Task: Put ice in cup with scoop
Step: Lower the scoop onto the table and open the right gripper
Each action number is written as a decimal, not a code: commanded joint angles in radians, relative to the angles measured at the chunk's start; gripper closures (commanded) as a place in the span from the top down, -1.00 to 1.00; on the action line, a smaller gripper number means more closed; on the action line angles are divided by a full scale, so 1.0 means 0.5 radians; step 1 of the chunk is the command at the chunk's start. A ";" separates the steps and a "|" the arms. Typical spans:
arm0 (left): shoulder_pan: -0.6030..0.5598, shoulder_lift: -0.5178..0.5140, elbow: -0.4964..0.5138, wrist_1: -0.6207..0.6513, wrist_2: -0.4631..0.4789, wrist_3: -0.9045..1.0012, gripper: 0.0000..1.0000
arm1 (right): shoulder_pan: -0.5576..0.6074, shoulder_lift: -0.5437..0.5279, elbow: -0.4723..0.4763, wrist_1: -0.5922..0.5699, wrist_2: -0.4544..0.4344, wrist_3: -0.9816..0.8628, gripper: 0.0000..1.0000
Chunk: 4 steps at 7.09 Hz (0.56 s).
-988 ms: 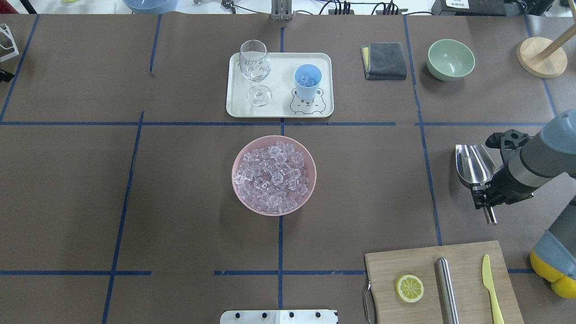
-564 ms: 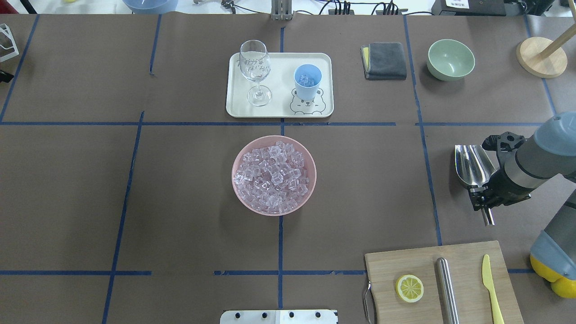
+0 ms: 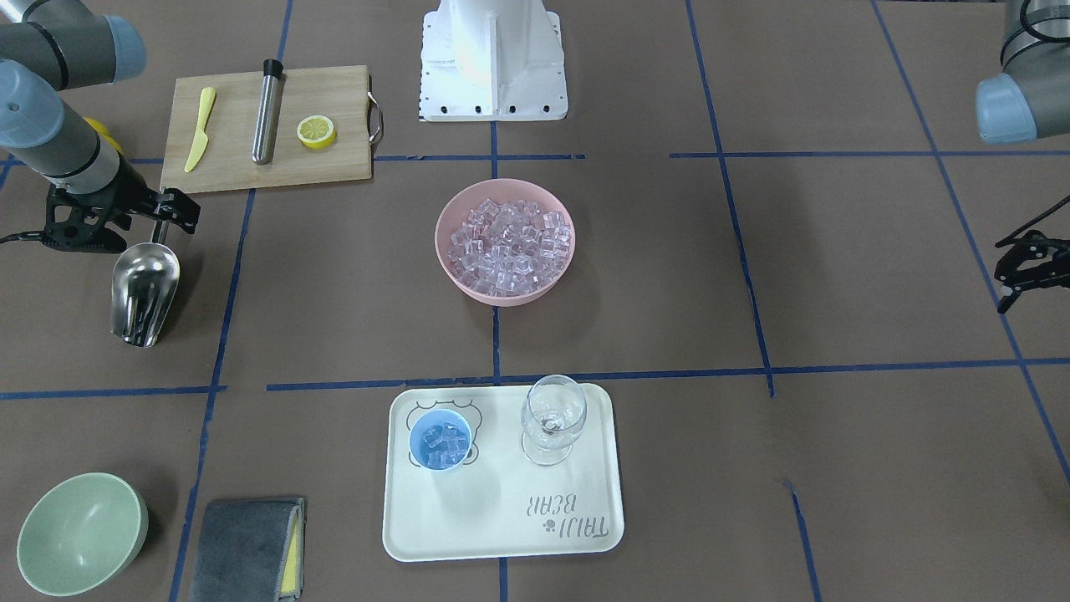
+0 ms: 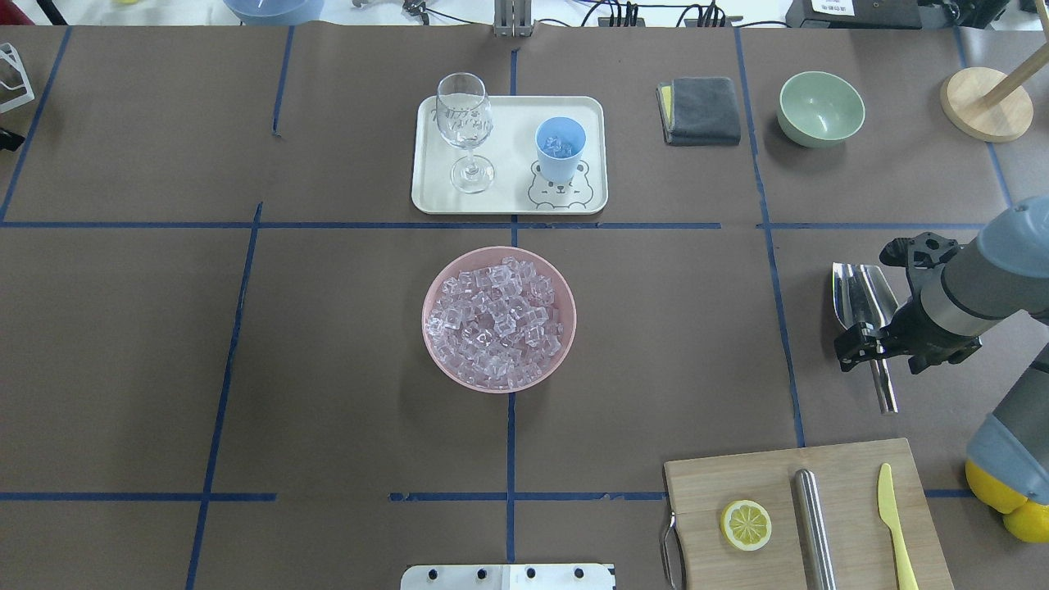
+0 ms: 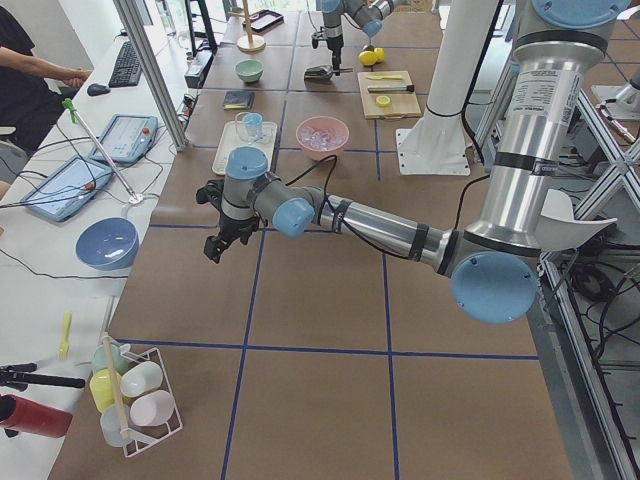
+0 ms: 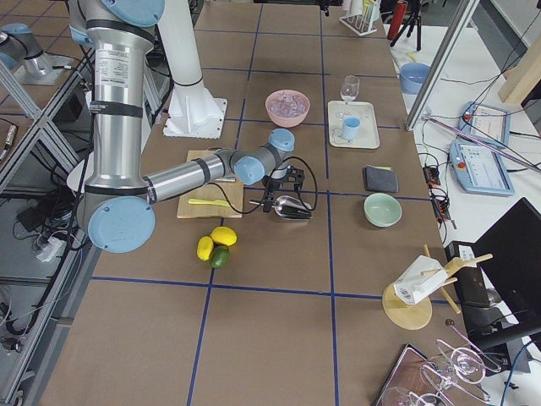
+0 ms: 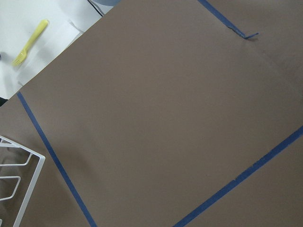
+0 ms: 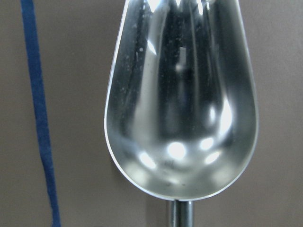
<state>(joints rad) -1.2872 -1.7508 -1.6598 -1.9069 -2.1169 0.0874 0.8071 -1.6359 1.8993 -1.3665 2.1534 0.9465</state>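
Note:
The steel scoop (image 4: 860, 297) lies on the brown table at the right, its trough empty in the right wrist view (image 8: 182, 94). My right gripper (image 4: 872, 351) sits over its rod handle with the jaws spread apart, open; it also shows in the front view (image 3: 160, 221) above the scoop (image 3: 146, 288). The light-blue cup (image 4: 560, 146) stands on the white tray (image 4: 434, 197) and holds a few ice cubes. The rest of the ice (image 4: 497, 321) fills a pink bowl (image 4: 565, 344) at the table's middle. My left gripper (image 3: 1010, 274) is open and empty, far off at the table's left side.
A clear wine glass (image 4: 465, 123) stands on the tray beside the cup. A grey cloth (image 4: 701, 109) and a pale-green bowl (image 4: 820, 106) lie at the back right. A cutting board (image 4: 844, 483) with a lemon slice, a steel cylinder and a yellow knife is at the front right.
My right gripper's jaws have spread apart around the scoop's handle. The scoop has shifted a little and looks narrower from overhead. The left arm has not moved.

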 commanded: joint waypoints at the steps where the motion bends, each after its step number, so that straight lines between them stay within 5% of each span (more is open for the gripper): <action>1: -0.006 0.022 0.000 0.012 -0.003 0.000 1.00 | 0.110 0.166 0.006 0.002 -0.261 -0.009 1.00; 4: -0.006 0.087 -0.012 0.165 -0.009 0.000 1.00 | 0.388 0.265 0.003 -0.007 -0.297 -0.125 1.00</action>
<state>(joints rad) -1.2896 -1.7167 -1.6625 -1.8794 -2.1201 0.0874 0.9397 -1.5113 1.9021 -1.3714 1.9991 0.9241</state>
